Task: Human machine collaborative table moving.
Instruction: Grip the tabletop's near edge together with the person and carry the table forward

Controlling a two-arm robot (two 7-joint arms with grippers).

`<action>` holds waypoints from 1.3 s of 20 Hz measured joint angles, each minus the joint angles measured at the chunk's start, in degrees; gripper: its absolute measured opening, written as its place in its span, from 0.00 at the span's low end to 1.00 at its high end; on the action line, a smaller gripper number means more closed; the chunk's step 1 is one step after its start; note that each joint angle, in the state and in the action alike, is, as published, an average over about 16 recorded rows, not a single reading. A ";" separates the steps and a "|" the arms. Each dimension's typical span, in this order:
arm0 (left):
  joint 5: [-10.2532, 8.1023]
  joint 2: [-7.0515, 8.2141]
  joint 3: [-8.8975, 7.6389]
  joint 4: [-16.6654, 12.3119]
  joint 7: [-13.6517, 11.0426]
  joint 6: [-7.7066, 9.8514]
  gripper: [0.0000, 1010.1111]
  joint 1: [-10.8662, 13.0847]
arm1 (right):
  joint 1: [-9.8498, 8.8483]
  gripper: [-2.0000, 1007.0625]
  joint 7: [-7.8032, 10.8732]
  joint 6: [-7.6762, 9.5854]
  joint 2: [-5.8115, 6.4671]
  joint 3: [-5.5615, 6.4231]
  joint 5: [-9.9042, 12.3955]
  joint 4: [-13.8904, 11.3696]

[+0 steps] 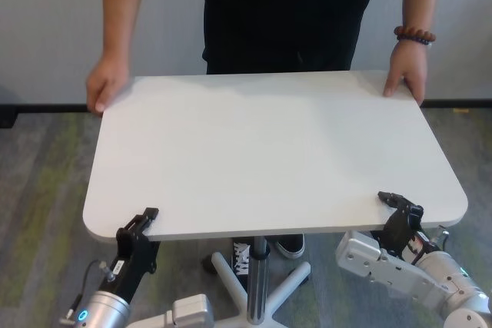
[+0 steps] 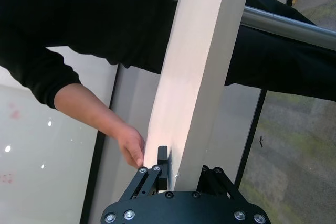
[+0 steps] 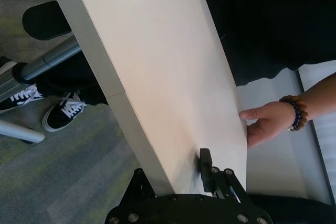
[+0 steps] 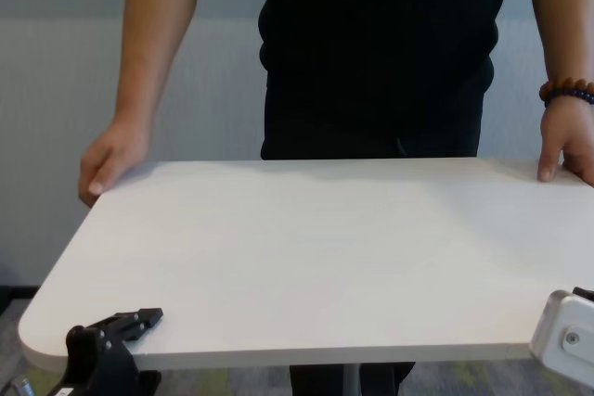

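Table [image 1: 269, 151] stands in middle, between robot and person, top level, pole leg [image 1: 259, 278] on carpet.
Left gripper [image 1: 144, 219] clamps near edge at left corner, one finger on top, one below.
Right gripper [image 1: 396, 201] clamps near edge at right corner, same way.
Person [image 1: 288, 13] at far side, one hand [image 1: 106, 82] on each far corner.
Judgement: grasp stage done on both sides; the carrying itself remains; whether table is lifted, cannot tell.
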 joint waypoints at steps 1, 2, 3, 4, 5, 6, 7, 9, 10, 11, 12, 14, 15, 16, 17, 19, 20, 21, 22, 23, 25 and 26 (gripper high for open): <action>0.00 0.00 0.00 0.00 0.00 0.00 0.25 0.00 | 0.00 0.37 0.01 0.00 0.00 0.00 0.00 0.00; 0.00 0.00 0.00 0.00 0.00 0.00 0.25 0.00 | 0.00 0.37 0.02 0.00 0.00 0.00 0.00 0.00; -0.01 0.00 0.00 0.00 0.00 0.00 0.25 0.00 | 0.02 0.37 0.05 -0.01 0.00 0.00 -0.01 0.01; -0.01 0.00 0.00 0.00 0.00 0.00 0.25 0.00 | 0.04 0.37 0.09 -0.02 0.00 0.00 -0.04 0.02; -0.01 0.00 0.00 0.00 0.00 0.00 0.25 0.00 | 0.07 0.37 0.14 -0.03 0.00 -0.01 -0.07 0.04; -0.01 0.00 0.00 0.00 0.00 0.00 0.25 0.00 | 0.11 0.37 0.20 -0.04 -0.01 -0.01 -0.12 0.07; -0.02 0.00 0.00 0.00 0.00 0.00 0.25 0.00 | 0.17 0.37 0.27 -0.06 -0.01 -0.01 -0.19 0.11; -0.02 -0.01 0.00 -0.01 0.00 0.01 0.25 0.00 | 0.29 0.37 0.43 -0.12 -0.02 -0.02 -0.38 0.21; -0.02 -0.03 0.00 0.00 0.02 0.02 0.25 -0.01 | 0.35 0.37 0.51 -0.15 -0.03 -0.02 -0.49 0.26; -0.02 -0.04 0.00 0.00 0.05 0.03 0.25 -0.01 | 0.41 0.37 0.60 -0.18 -0.03 -0.02 -0.61 0.32; -0.02 -0.06 0.00 -0.01 0.08 0.05 0.25 -0.02 | 0.48 0.37 0.69 -0.23 -0.03 -0.02 -0.75 0.38; -0.01 -0.11 0.00 -0.08 0.16 0.10 0.25 -0.01 | 0.60 0.37 0.87 -0.31 -0.04 -0.01 -1.06 0.50; 0.01 -0.12 0.00 -0.16 0.22 0.14 0.25 0.00 | 0.66 0.37 0.97 -0.36 -0.04 0.01 -1.23 0.55; 0.02 -0.14 0.00 -0.26 0.27 0.18 0.25 0.02 | 0.71 0.37 1.07 -0.41 -0.04 0.03 -1.43 0.59; 0.04 -0.15 -0.01 -0.37 0.32 0.22 0.25 0.04 | 0.77 0.37 1.17 -0.45 -0.05 0.05 -1.63 0.62; 0.10 -0.14 -0.03 -0.75 0.43 0.32 0.25 0.11 | 0.88 0.36 1.35 -0.50 -0.05 0.10 -2.09 0.65; 0.14 -0.14 -0.03 -0.99 0.48 0.38 0.25 0.15 | 0.93 0.36 1.43 -0.52 -0.06 0.13 -2.33 0.64; 0.21 -0.13 -0.04 -1.27 0.52 0.45 0.25 0.20 | 0.98 0.36 1.51 -0.53 -0.06 0.17 -2.58 0.63; 0.27 -0.12 -0.05 -1.57 0.56 0.52 0.25 0.24 | 1.04 0.36 1.59 -0.55 -0.07 0.22 -2.82 0.60; 0.33 -0.11 -0.06 -1.89 0.60 0.60 0.25 0.29 | 1.09 0.36 1.66 -0.56 -0.08 0.26 -3.04 0.56; 0.46 -0.09 -0.09 -2.54 0.64 0.75 0.25 0.37 | 1.22 0.36 1.80 -0.59 -0.13 0.38 -3.48 0.48; 0.53 -0.08 -0.10 -2.88 0.63 0.83 0.25 0.40 | 1.29 0.36 1.87 -0.61 -0.16 0.44 -3.68 0.44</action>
